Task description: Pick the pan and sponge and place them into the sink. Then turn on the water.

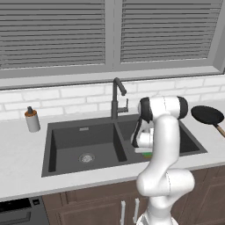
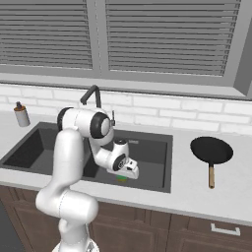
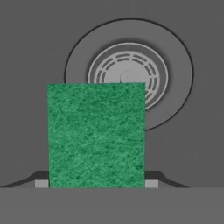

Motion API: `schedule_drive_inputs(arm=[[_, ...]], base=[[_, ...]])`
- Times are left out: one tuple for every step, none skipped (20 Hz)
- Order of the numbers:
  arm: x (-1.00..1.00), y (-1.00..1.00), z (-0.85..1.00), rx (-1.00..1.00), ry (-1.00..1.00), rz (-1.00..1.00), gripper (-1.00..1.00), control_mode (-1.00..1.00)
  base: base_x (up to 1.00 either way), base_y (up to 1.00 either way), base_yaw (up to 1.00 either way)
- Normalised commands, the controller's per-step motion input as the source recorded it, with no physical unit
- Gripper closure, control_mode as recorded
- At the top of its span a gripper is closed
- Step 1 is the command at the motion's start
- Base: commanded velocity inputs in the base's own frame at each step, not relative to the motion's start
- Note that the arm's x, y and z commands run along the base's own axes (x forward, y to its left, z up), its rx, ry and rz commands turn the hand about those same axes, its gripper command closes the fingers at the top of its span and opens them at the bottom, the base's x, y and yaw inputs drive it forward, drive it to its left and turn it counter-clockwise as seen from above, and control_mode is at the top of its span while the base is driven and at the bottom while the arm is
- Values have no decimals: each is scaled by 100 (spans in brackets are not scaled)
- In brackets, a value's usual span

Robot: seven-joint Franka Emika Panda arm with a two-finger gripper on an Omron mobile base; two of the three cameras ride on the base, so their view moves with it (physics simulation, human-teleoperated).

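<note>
The green-topped sponge (image 3: 96,133) sits between my fingertips (image 3: 152,183), and my gripper (image 3: 96,183) is shut on it. It hangs low over the round metal drain (image 3: 166,74) of the right basin. From the base, the gripper (image 1: 144,151) (image 2: 124,174) is down inside the dark grey sink (image 1: 66,136) (image 2: 155,157), with a sliver of sponge (image 1: 147,154) (image 2: 121,178) showing under the hand. The black pan (image 1: 206,114) (image 2: 211,149) lies on the counter right of the sink, its brown handle towards the front. The dark faucet (image 1: 116,99) (image 2: 91,95) stands behind the divider; no water runs.
A grey soap bottle (image 1: 31,119) (image 2: 20,114) with a brown cap stands on the counter left of the sink. The left basin has its own drain (image 1: 86,157). White tile wall and blinds close off the back. Cabinet doors run below the counter edge.
</note>
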Motion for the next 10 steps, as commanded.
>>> schedule_drive_inputs(arm=[[25, 0, -21, 0, 1, 0, -100, -100], [23, 0, -21, 0, 2, 0, -100, -100], [23, 0, -20, 0, 2, 0, -100, -100], [24, 0, -17, 0, 4, 0, -100, -100], [28, 0, -15, 0, 5, 0, -100, -100], [30, 0, -15, 0, 5, 0, -100, -100], [33, 0, -15, 0, 6, 0, -100, -100], [31, 0, -15, 0, 6, 0, -100, -100], [30, 0, -14, 0, 5, 0, -100, -100], [30, 0, -15, 0, 5, 0, -100, -100]], base=[[0, 0, 0], [0, 0, 0], [0, 0, 0], [0, 0, 0], [0, 0, 0], [0, 0, 0], [0, 0, 0], [0, 0, 0], [0, 0, 0], [0, 0, 0]])
